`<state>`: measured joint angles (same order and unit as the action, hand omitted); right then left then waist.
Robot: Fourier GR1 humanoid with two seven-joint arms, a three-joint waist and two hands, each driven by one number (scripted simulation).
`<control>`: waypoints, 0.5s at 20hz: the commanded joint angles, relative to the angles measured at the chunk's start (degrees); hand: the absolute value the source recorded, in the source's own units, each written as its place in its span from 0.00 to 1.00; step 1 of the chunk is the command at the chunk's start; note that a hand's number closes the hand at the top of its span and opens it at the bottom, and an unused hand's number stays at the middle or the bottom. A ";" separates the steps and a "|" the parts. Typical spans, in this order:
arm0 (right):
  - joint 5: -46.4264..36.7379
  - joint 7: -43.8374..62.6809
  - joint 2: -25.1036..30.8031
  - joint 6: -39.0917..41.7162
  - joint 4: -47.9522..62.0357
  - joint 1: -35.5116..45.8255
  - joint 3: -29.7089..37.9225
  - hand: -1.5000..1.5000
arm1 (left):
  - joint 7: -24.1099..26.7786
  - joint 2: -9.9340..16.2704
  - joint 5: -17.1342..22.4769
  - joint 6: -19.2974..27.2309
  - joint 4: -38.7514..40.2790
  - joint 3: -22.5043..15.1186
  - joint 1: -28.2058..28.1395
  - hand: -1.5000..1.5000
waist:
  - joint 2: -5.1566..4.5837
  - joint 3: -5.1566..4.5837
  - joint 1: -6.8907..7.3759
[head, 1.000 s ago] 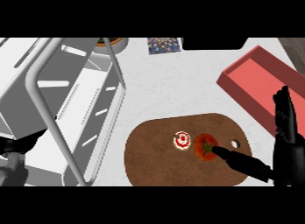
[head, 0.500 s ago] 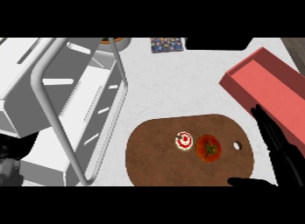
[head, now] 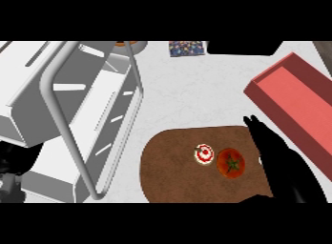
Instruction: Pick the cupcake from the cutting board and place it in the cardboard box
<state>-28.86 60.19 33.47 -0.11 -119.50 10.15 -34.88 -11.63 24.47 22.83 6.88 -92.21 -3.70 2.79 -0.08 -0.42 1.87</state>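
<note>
Cupcake (head: 204, 154), white w/ red swirl on top, sits on the brown cutting board (head: 176, 171), roughly mid-board, just left of a tomato (head: 231, 163); the two look nearly touching. Nothing holds the cupcake.

Right hand (head: 278, 159) is over the board's right part, fingers straight & pointing up-left, released, grasping nothing. Its edge is just right of the tomato, apart from the cupcake. Vs half a sec ago the hand has slid left & down, from the box edge onto the board; a sec ago it stood upright further right w/ the thumb reaching over the tomato.

Red box (head: 303, 114) lies at the right, open side up, long axis running diagonally, near the board's upper-right corner; nothing seen inside. Cupcake, tomato, board & box unchanged across frames.

Left hand (head: 14, 159) shows at lower left, dark, beside the white dish rack (head: 70, 119); can't tell its finger state. It looks about where it was.

A small patterned item (head: 188, 48) lies at the top edge.
</note>
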 commanded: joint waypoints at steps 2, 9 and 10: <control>3.95 15.75 -10.30 8.65 4.53 11.07 -1.25 0.00 | -1.19 2.22 2.55 -2.35 1.73 4.04 3.15 0.50 | -0.09 0.24 -0.45; 4.55 19.10 -14.14 11.87 8.71 12.47 -1.25 0.00 | 3.52 -1.68 -0.55 -1.76 0.64 1.75 -3.15 0.50 | 0.17 0.32 -1.47; 1.33 17.81 -16.84 9.60 11.42 11.83 -4.46 0.00 | 0.41 0.46 0.88 -1.87 -0.24 4.00 -0.59 0.50 | 0.16 0.36 -1.43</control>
<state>-26.14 67.42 20.76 6.23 -110.81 20.87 -36.83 -10.41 24.54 23.06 4.95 -91.71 -1.44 1.03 -0.03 -0.25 0.89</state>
